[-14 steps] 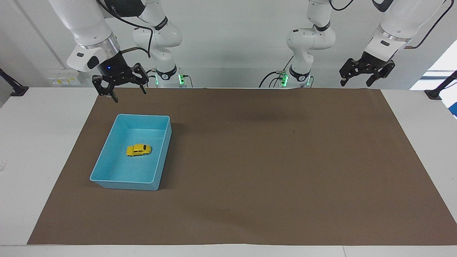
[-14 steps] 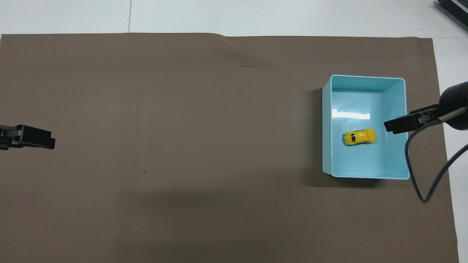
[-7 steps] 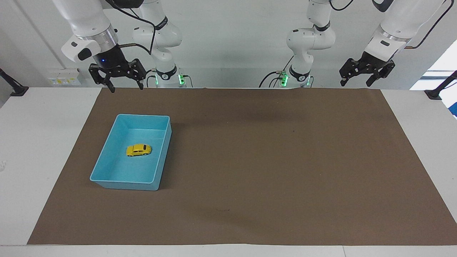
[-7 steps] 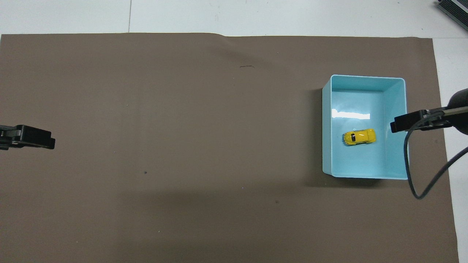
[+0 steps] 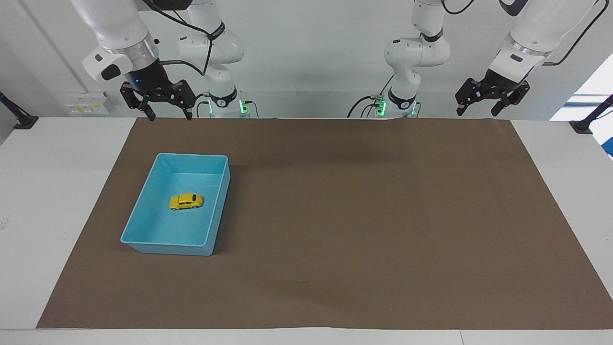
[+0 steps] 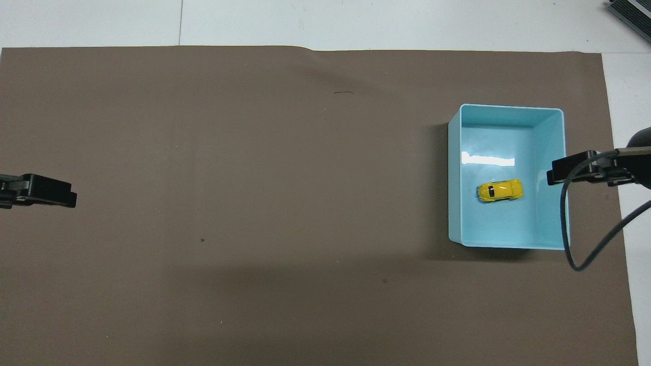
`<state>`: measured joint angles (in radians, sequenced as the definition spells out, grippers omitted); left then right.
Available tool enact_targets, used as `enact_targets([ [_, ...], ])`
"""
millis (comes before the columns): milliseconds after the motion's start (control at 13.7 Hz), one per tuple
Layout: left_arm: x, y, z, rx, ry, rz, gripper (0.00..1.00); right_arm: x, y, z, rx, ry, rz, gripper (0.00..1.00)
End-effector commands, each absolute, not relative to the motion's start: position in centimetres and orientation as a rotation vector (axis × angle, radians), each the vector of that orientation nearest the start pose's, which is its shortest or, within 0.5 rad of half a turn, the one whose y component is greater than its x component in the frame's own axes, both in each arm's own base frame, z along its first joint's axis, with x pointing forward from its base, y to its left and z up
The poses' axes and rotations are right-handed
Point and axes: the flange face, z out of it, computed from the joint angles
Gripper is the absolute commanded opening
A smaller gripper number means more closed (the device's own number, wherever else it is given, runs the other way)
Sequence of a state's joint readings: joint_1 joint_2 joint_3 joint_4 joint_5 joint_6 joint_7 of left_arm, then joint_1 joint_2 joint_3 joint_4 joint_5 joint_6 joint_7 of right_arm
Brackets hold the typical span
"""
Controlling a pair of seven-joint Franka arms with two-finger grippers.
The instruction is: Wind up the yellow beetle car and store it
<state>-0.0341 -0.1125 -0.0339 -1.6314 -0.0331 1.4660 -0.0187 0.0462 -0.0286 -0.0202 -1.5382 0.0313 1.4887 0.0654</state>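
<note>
White table (image 5: 57, 191) under a brown mat (image 5: 359, 215); pale wall (image 5: 311, 57); bright window (image 5: 589, 91) at the left arm's end.

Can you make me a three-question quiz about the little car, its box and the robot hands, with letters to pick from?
1. Where is the yellow beetle car?
A. In the blue tray
B. On the brown mat
C. In a gripper

2. How many toy cars are there?
A. Three
B. One
C. Two

3. What is the right gripper doing?
A. Holding the car
B. Pressing on the tray
C. Hanging open and empty, up above the tray

Answers:
1. A, since the car sits on the tray's floor.
2. B, as only one yellow car shows.
3. C, its fingers are spread with nothing between them; the left gripper waits open too.
</note>
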Motion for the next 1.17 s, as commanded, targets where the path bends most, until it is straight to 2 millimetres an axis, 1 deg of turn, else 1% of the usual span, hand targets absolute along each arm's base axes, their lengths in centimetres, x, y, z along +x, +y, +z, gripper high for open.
enact_targets([
  [0,49.99,-3.71,65.01,-3.181,0.077,0.091,1.00,53.15,1.50,65.36,-3.144,0.094,0.053,1.00],
  [220,50.00,-3.63,65.01,-3.181,0.074,0.091,1.00,53.09,1.73,65.39,-3.160,0.085,0.056,1.00],
  [512,49.99,-3.71,65.01,-3.181,0.077,0.091,1.00,53.23,1.45,65.37,-3.141,0.089,0.048,1.00],
  [732,49.98,-3.63,65.00,-3.181,0.074,0.093,1.00,53.29,1.88,65.43,-3.140,0.084,0.039,1.00],
  [878,50.00,-3.63,65.01,-3.181,0.074,0.091,1.00,53.56,1.62,65.50,-3.134,0.091,0.005,1.00],
  [1098,50.00,-3.63,65.01,-3.181,0.074,0.091,1.00,53.56,1.70,65.50,-3.134,0.086,0.005,1.00],
])
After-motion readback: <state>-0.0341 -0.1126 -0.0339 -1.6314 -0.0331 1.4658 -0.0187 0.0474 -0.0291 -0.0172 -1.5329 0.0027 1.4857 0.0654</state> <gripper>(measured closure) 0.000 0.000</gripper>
